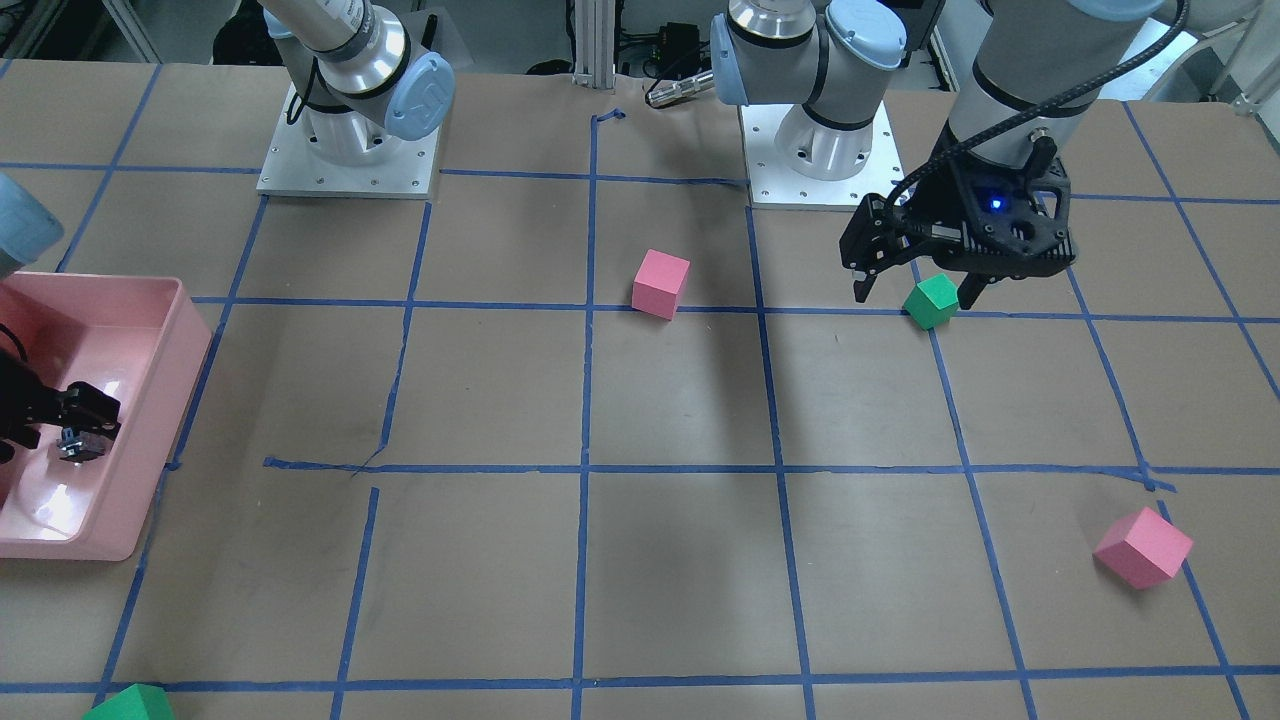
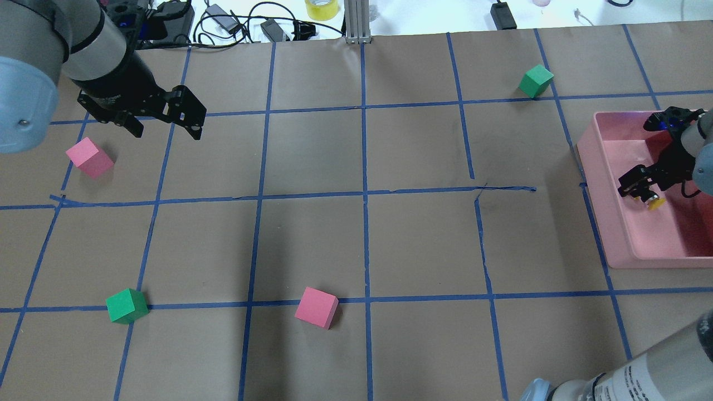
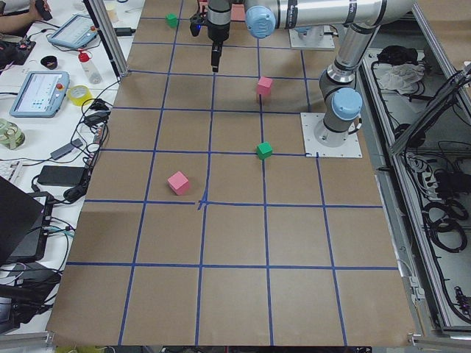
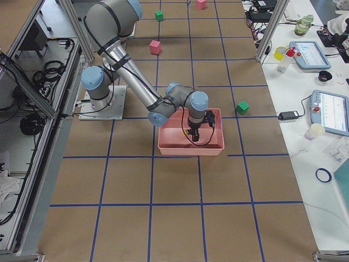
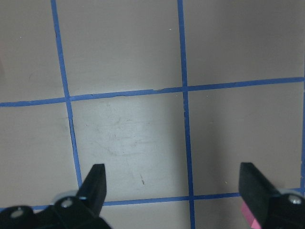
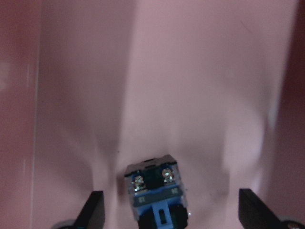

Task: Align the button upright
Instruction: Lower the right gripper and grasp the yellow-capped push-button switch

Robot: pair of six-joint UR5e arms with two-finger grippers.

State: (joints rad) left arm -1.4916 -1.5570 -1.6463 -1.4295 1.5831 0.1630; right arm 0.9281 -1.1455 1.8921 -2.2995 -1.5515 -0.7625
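The button [image 2: 655, 203] lies in the pink tray [image 2: 591, 184] at the table's right end. Its yellow cap shows in the overhead view. The right wrist view shows its grey and blue body [image 6: 155, 193] with two screws. My right gripper [image 2: 640, 188] is down in the tray and open. Its fingers [image 6: 94, 210] stand wide on both sides of the button without touching it. It also shows in the front view [image 1: 78, 428]. My left gripper [image 2: 167, 125] is open and empty, high above the table's left side [image 5: 171, 191].
On the left lie a pink cube [image 2: 89, 157] and a green cube [image 2: 127, 306]. Another pink cube [image 2: 316, 307] lies near the middle. A green cube [image 2: 536, 81] lies at the far right. Blue tape lines grid the brown table.
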